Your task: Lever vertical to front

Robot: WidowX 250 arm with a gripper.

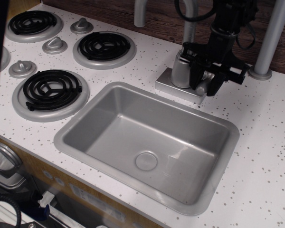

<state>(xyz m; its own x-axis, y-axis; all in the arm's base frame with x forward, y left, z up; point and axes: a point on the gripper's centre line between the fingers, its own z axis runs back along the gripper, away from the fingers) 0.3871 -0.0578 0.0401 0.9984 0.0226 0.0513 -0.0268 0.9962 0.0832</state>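
The lever (202, 87) is a small silver-grey handle on the right side of the faucet base (173, 84). Only a short piece of it shows, low between my fingers, and it seems to lean toward the front. My black gripper (206, 90) has come down from above and straddles it. One finger (196, 78) is on the faucet side and the other is on the right. The jaws stand apart. I cannot tell whether either finger touches the lever.
The tall faucet spout (189, 28) rises just left of my gripper. The grey sink (66, 137) lies in front. A grey post (270, 38) stands at the back right. Black burners (50, 90) and grey stove knobs (54, 45) are at the left.
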